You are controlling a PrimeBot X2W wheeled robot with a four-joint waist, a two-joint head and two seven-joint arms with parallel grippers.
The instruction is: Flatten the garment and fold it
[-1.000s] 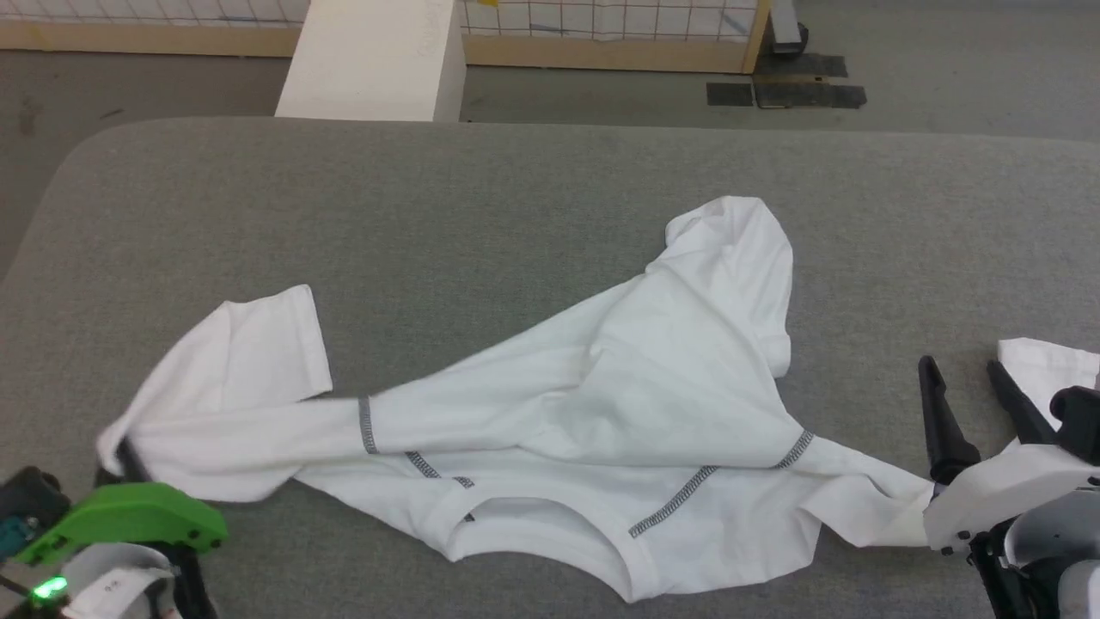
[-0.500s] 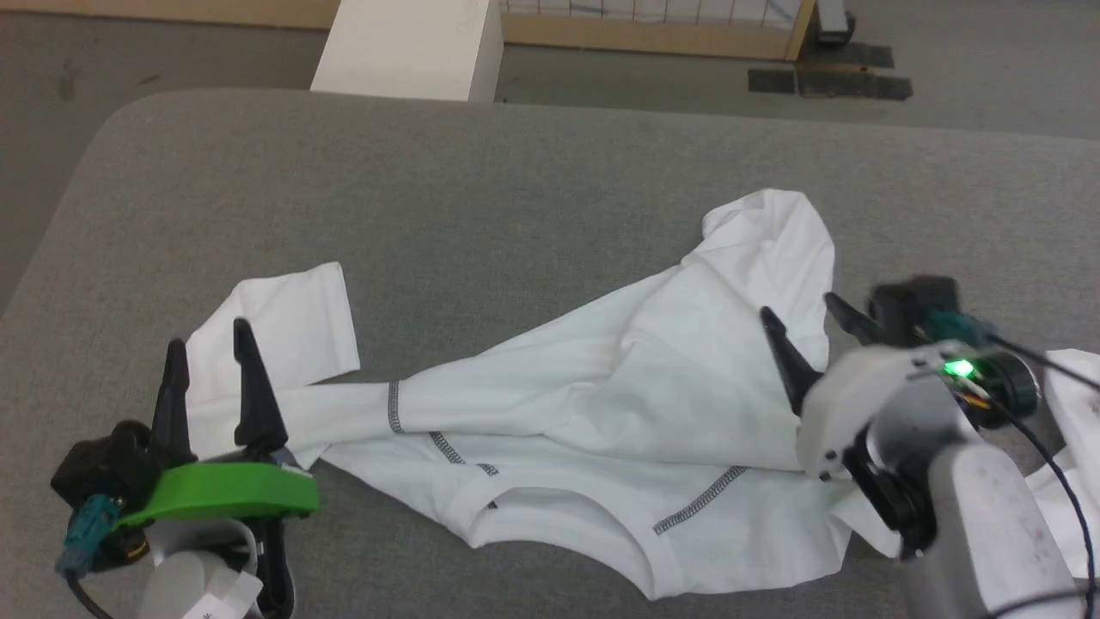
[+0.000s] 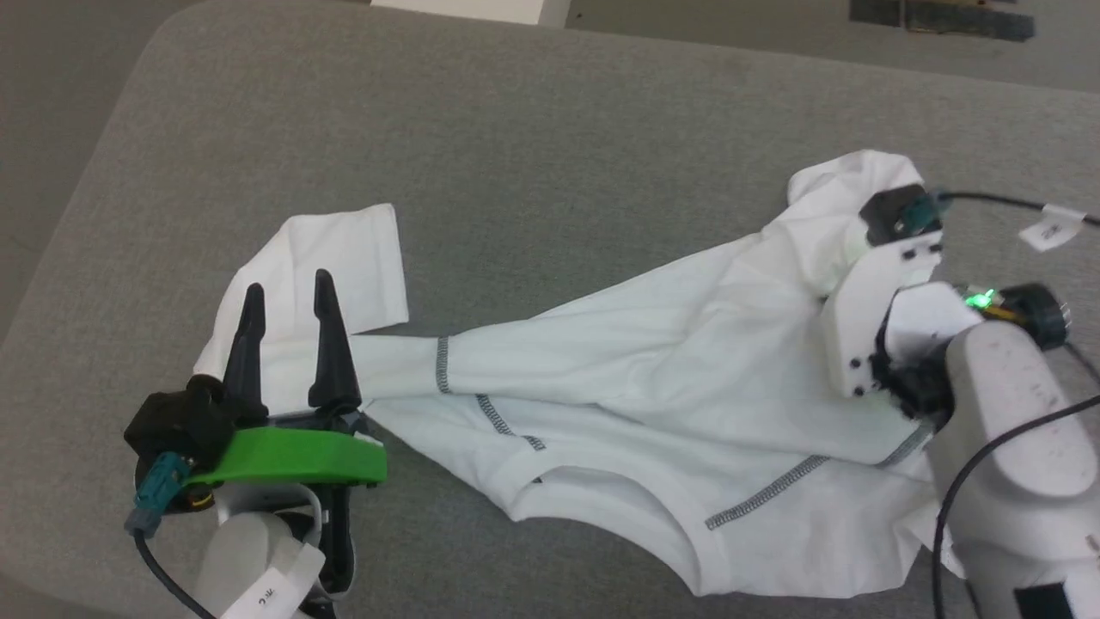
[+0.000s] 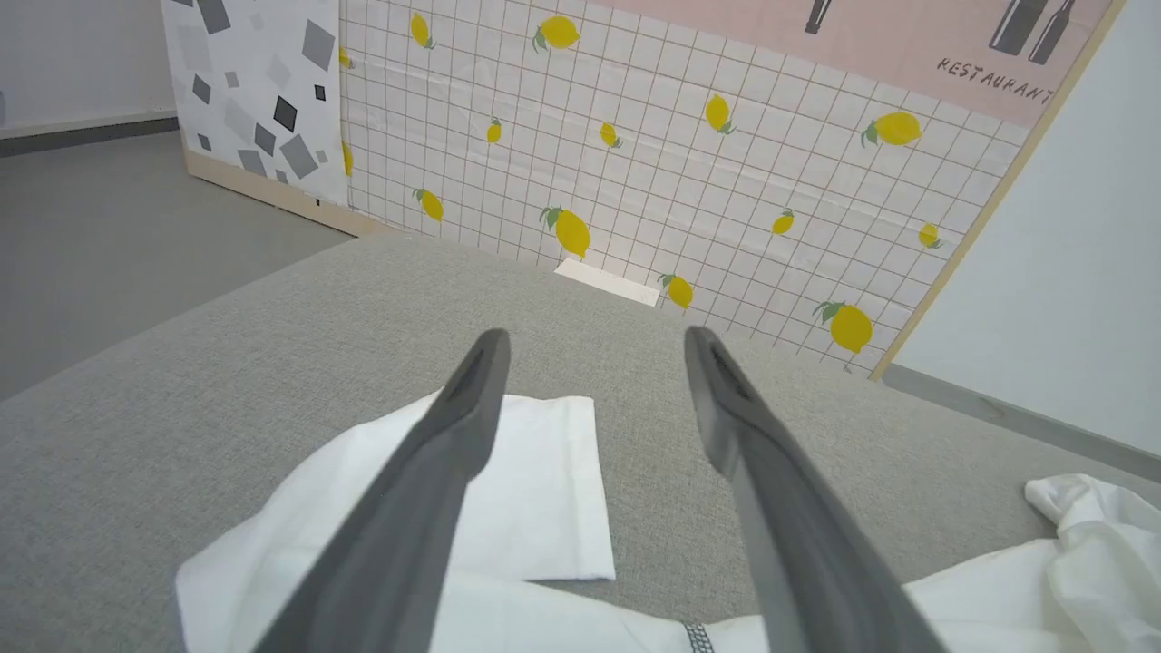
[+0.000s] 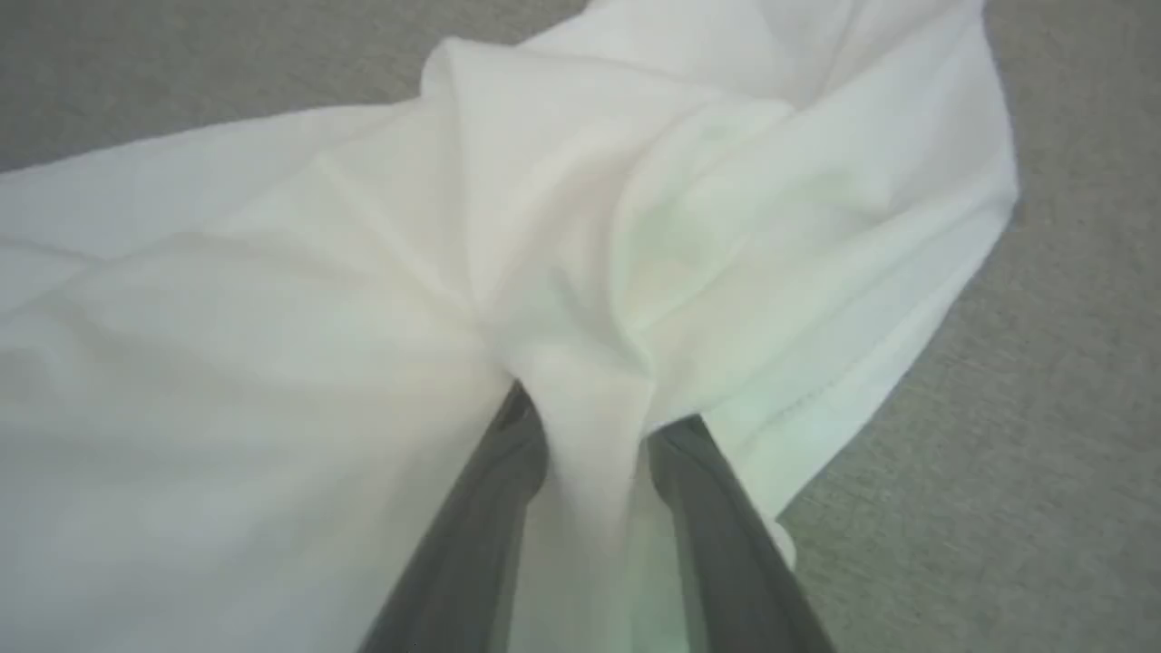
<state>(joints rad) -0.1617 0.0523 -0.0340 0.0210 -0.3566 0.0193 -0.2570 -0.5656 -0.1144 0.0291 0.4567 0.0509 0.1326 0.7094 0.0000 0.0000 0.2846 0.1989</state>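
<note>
At the lower left of the head view, the left claw (image 3: pixel 288 282) sits well above the bench (image 3: pixel 533 129), a grey cloth-covered top with a rounded corner at the upper left. Its two dark fingers (image 3: pixel 249 344) point up the frame and stand wide apart with nothing between them. A green bracket (image 3: pixel 284 456) sits behind them. The fingertips overlap a white sleeve (image 3: pixel 344 258), whose cuff end lies flat at the frame's left. The left wrist view shows the fingers clear of the cloth. In that view a tiled wall (image 4: pixel 635 136) printed with lemons stands beyond the bench, with a pale box (image 4: pixel 606 281) at its foot.

The shirt (image 3: pixel 644 361) spreads across the middle of the head view, crumpled and not flat. From the cuff, the sleeve doubles back and runs right to a grey seam (image 3: pixel 443 365). Past it the body widens in loose folds. The neckline (image 3: pixel 601 507) curves along the lower centre, and a second seam (image 3: pixel 773 494) slants toward the lower right.

At the right, the shirt rises to a bunched peak in the upper right of the frame. The right claw (image 5: pixel 599 413) reaches in there. Its white housing hides the fingers in the head view. The right wrist view shows them drawn narrow, holding a ridge of shirt cloth, with creases fanning out from that spot. A green light (image 3: pixel 975 301) glows on the wrist, and a dark cable (image 3: pixel 988 202) with a tag runs off the right edge.
</note>
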